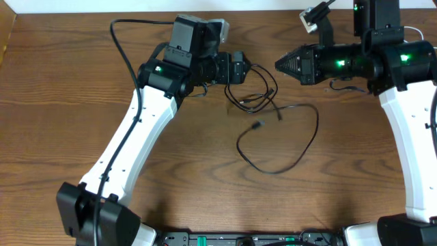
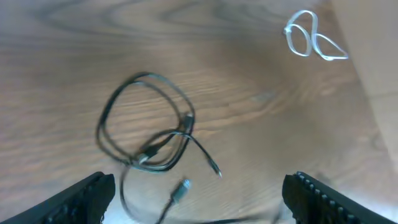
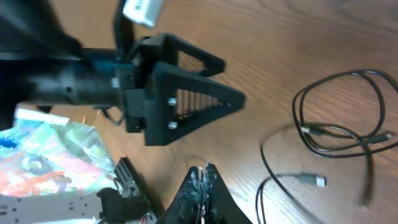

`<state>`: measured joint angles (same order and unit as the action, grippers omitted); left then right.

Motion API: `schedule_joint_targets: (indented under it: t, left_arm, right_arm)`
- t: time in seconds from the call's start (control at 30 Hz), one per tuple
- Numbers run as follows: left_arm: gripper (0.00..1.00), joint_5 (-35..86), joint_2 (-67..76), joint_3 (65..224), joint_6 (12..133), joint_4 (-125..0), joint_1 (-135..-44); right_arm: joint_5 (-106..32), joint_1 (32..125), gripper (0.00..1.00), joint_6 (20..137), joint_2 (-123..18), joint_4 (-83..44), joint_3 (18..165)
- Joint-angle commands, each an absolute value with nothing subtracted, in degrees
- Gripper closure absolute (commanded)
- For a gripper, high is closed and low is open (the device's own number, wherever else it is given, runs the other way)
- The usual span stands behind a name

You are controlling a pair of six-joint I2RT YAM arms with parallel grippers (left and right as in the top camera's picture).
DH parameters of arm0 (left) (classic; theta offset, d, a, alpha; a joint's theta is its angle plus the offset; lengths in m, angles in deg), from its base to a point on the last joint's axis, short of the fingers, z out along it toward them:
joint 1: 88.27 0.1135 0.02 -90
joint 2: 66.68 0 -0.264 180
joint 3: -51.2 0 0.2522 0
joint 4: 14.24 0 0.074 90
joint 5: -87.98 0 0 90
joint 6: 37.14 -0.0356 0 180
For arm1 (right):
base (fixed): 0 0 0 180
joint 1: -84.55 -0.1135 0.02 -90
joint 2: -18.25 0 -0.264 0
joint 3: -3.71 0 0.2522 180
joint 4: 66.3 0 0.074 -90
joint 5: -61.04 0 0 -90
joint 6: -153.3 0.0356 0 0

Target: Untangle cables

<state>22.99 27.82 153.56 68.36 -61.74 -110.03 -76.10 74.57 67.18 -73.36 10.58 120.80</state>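
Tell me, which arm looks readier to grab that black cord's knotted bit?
Left. The left hand is open well above the tangled black cable, framed between its fingers. The right hand is shut and would need opening first.

Left fingers (image 2: 87,194) spread wide | right fingers (image 1: 288,63) pressed together | arms angled inward

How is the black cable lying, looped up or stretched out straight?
Looped up: the black cable curls in overlapping rings on the table.
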Motion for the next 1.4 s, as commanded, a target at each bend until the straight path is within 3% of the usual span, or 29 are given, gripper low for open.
schedule_joint_targets:
  t: [0.0, 0.3, 0.43, 0.5, 0.63, 0.77, 0.97, 1.23, 1.37]
  left_arm:
    - [0.09, 28.02, 28.69, 153.32, 65.3, -60.58, -109.81]
    - [0.08, 24.94, 28.69, 153.32, 62.72, -60.95, -109.81]
    - [0.08, 19.58, 28.69, 153.32, 62.75, -62.57, -109.61]
    - [0.08, 17.38, 28.69, 153.32, 62.75, -63.59, -109.09]
    - [0.08, 14.78, 28.69, 153.32, 62.72, -65.76, -106.9]
    - [0.08, 14.82, 28.69, 153.32, 62.72, -68.12, -103.27]
    - [0.08, 14.86, 28.69, 153.32, 62.72, -72.23, -97.5]
    - [0.08, 14.84, 28.69, 153.32, 62.44, -74.78, -95.67]
    - [0.08, 14.84, 28.69, 153.32, 62.46, -74.92, -95.67]
  right_arm:
    - [-78.11, 74.99, 0.99, 67.53, -71.31, 10.36, 121.34]
    - [-63.59, 78.99, 0.96, 69.47, -71.99, 14.62, 122.68]
    - [-54.87, 78.66, 0.61, 69.45, -74.33, 20.87, 122.68]
    - [-52.47, 78.37, 0.5, 69.47, -76.16, 23.75, 122.65]
    - [-52.45, 78.07, 0.34, 64.86, -81.28, 28.39, 122.61]
    - [-54.68, 77.3, 0.22, 49.34, -87.42, 31.23, 122.57]
    - [-55.97, 72.36, 0.17, 26.0, -98.41, 33.74, 122.57]
    - [-53.65, 67.16, 0.14, 21.43, -107.85, 27.97, 122.57]
    - [-53.28, 64.87, 0.22, 20.78, -110.37, 28.93, 122.5]
